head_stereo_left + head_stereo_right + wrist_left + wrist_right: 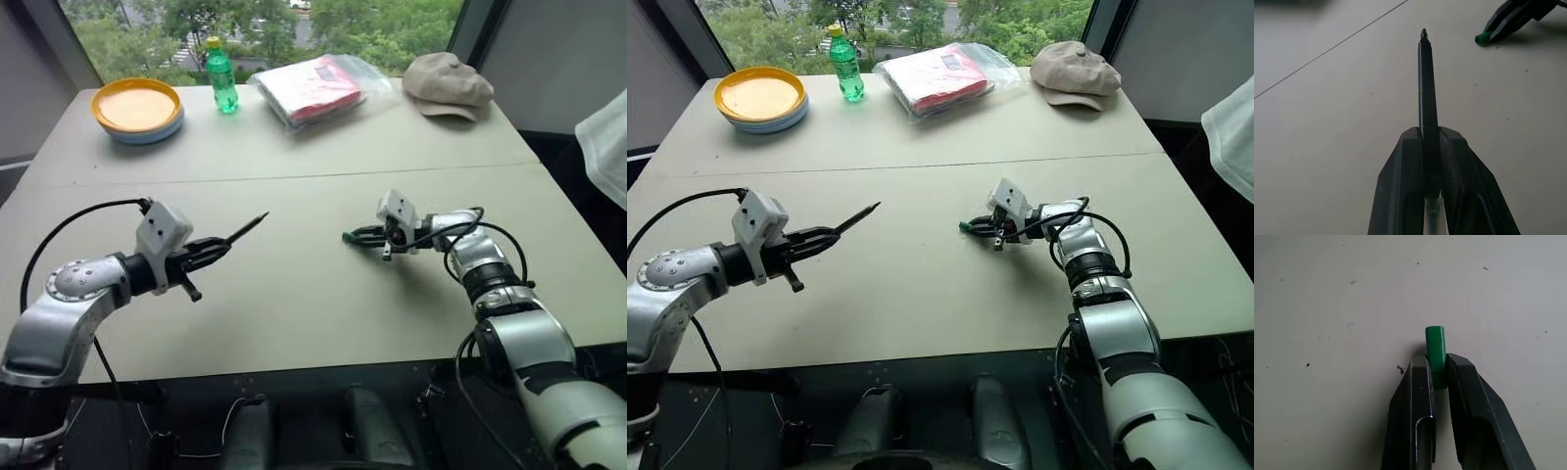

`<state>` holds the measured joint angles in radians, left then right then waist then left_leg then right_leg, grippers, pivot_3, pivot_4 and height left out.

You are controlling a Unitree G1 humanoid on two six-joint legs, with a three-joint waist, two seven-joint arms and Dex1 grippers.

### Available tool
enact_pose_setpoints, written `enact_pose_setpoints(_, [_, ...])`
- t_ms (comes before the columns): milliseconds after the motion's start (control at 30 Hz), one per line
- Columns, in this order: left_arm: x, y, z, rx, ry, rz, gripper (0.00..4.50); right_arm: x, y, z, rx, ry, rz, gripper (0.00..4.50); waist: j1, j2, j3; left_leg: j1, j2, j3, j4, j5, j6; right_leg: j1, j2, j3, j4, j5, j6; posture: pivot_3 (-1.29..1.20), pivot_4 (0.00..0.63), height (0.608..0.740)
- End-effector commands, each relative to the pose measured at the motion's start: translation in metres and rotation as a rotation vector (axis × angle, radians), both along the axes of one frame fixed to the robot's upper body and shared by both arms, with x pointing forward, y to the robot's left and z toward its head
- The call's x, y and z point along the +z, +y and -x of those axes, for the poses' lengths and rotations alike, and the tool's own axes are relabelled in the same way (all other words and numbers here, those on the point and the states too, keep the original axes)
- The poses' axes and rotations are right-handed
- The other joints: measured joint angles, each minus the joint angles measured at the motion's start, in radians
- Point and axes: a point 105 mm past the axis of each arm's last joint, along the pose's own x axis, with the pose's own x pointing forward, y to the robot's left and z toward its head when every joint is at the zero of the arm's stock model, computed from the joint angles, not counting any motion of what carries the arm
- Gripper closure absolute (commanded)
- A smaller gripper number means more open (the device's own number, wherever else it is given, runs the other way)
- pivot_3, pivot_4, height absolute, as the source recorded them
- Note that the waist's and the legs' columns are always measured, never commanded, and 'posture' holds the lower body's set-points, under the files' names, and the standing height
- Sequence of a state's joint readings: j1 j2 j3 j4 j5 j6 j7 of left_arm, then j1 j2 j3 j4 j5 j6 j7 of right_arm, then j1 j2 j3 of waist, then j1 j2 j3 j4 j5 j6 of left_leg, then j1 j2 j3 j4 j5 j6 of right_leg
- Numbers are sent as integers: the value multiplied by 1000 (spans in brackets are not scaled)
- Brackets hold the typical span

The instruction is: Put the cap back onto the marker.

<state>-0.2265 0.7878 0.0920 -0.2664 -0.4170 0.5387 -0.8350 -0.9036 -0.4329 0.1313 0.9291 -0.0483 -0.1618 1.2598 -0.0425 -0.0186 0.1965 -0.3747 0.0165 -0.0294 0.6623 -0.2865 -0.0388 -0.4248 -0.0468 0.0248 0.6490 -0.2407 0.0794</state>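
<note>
We see one marker (1427, 93) clamped in our left gripper (217, 246), one cap (1435, 350) pinched in our right gripper (355, 236), tips facing across bare mid-table (294, 294), far from bottle (221, 76) and plates (137, 110) at the back edge.

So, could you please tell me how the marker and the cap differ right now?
The marker is long, slim and dark with a pointed tip, while the cap is a short, bright green cylinder. The marker is held by the left gripper above the table; the cap is held by the right gripper close to the tabletop. Both are pinched between shut black fingers, ends sticking out toward each other.
</note>
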Motion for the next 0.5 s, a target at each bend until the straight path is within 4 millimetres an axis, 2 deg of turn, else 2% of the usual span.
enact_pose_setpoints(33, [1,-10,-7,-136,-83,-118,4500,31,7,2,95,-136,57,4435,1,0,0,0,0,0,0,0,0,0,0,0,0,0,0,0,150,740])
enact_pose_setpoints(167, [-6,-18,-20,-271,-155,-225,4500,53,21,6,138,-211,37,4435,-2,0,0,0,0,0,0,0,0,0,1,0,0,0,0,0,150,740])
enact_pose_setpoints(333, [-10,-26,-30,-380,-218,-255,4500,73,38,6,144,-290,17,4435,0,0,0,-1,0,1,0,0,0,-2,0,0,0,0,0,0,150,740])
enact_pose_setpoints(500, [-2,-34,-38,-424,-291,-251,4500,77,45,6,139,-325,33,4435,1,0,0,-2,0,1,0,0,0,-2,0,0,0,0,0,0,150,740])
